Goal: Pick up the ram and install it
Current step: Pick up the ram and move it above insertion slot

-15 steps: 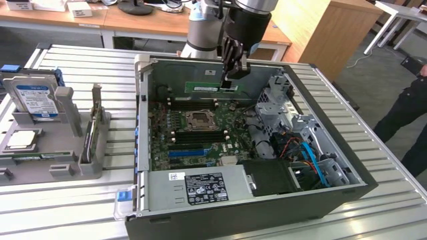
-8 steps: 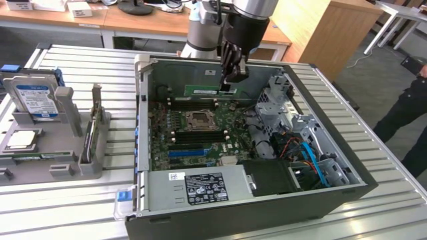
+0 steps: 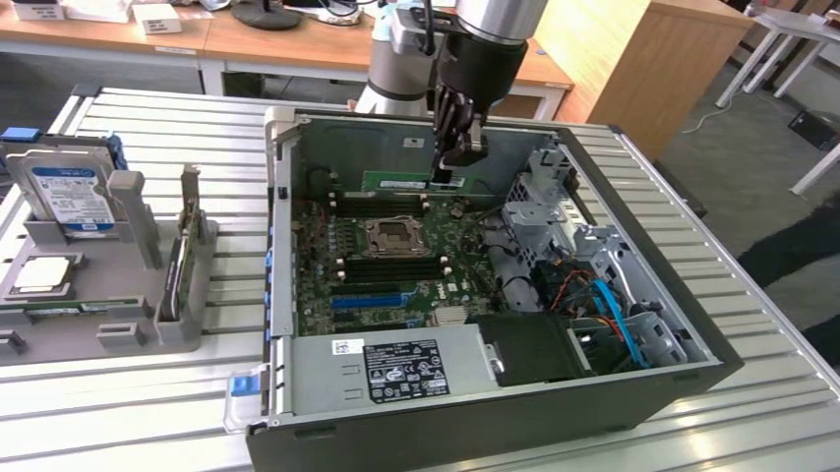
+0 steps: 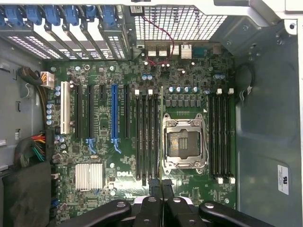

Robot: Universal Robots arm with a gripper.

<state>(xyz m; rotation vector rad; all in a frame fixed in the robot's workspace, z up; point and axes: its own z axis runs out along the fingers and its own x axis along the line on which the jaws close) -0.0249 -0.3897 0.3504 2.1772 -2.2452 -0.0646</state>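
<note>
Green and thin, the ram (image 3: 393,182) lies level, clamped in the gripper (image 3: 448,177), whose fingers are pressed together on it. It is inside the open computer case (image 3: 695,369), above the motherboard (image 3: 393,275) and well away from the wall nearest the arm. In the wrist view the gripper (image 4: 161,189) hangs over the board by the empty processor socket (image 4: 183,142) and dark memory slots (image 4: 147,137).

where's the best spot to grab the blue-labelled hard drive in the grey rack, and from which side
Grip the hard drive by its upper end, from above, pinching across front and back faces. It stands nearly upright, lower end seated in the grey rack, so likely only the top is free.
</note>
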